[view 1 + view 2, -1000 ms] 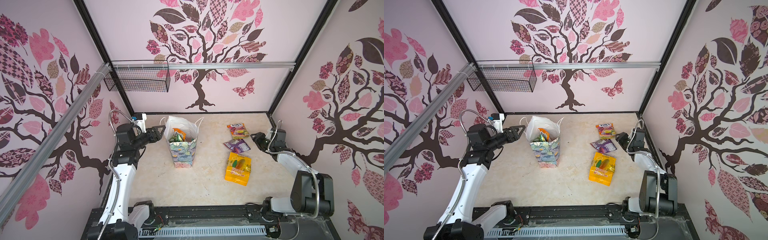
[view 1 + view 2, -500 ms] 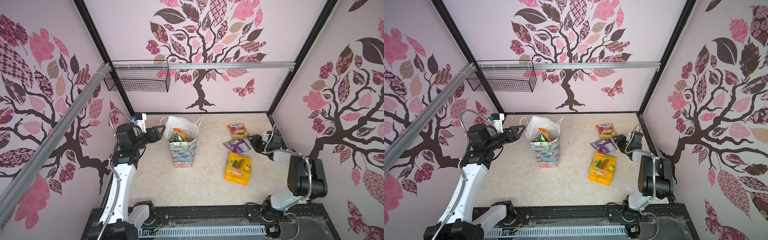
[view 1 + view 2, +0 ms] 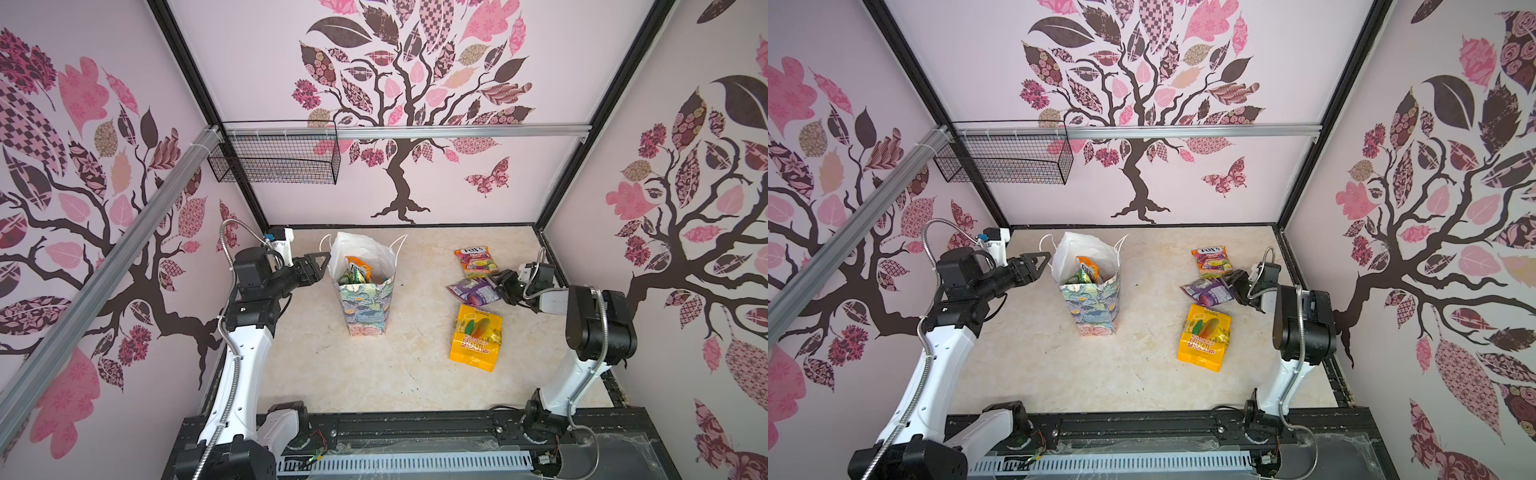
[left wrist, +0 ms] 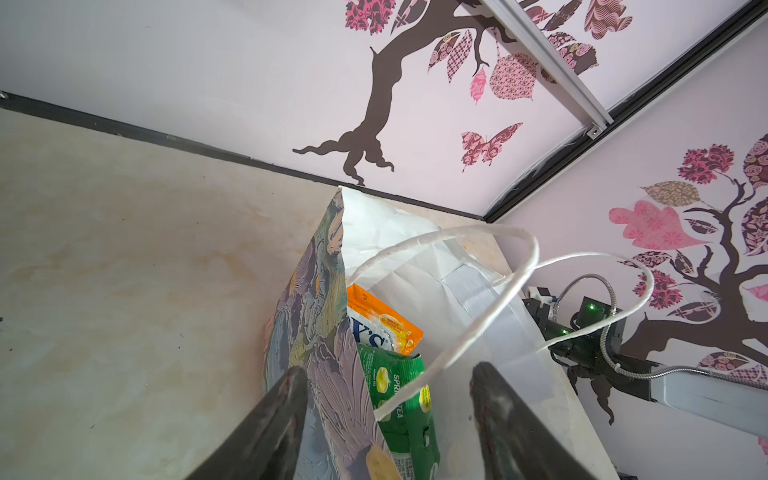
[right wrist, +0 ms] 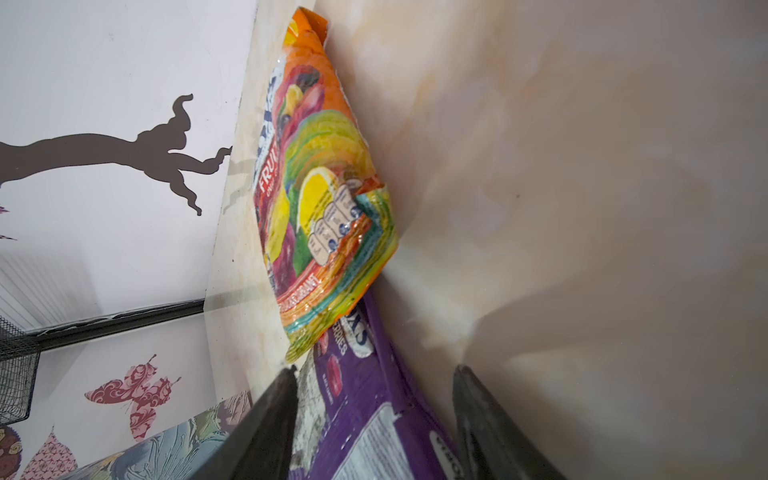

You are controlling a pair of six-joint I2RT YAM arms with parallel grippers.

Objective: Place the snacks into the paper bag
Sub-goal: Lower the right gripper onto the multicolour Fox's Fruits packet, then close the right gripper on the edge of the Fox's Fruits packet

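Pale pink walls (image 3: 457, 199) carry tree decals (image 3: 399, 183) with patterned pink and brown leaves, plus a butterfly (image 3: 487, 178). Black posts (image 3: 195, 83) mark the corners. A silver rail (image 3: 457, 131) crosses the back wall and holds a wire basket (image 3: 274, 164). The floor (image 3: 374, 374) is beige, marbled and evenly lit.

In both top views the paper bag (image 3: 365, 307) stands upright on the surface (image 3: 374, 374), just toward 9 o'clock from its middle. Some snacks (image 3: 356, 270) are inside it. The left gripper (image 3: 322, 264) is at the bag rim's 9 o'clock.

Three packets lie in a row toward 2 to 3 o'clock. The far packet (image 3: 476, 261) overlaps the middle packet (image 3: 471, 291) at a corner. The near packet (image 3: 476, 338) lies just beside the middle packet at its 6 o'clock.

The right gripper (image 3: 500, 286) is at the middle packet's 3 o'clock, with that packet's edge between its jaws.
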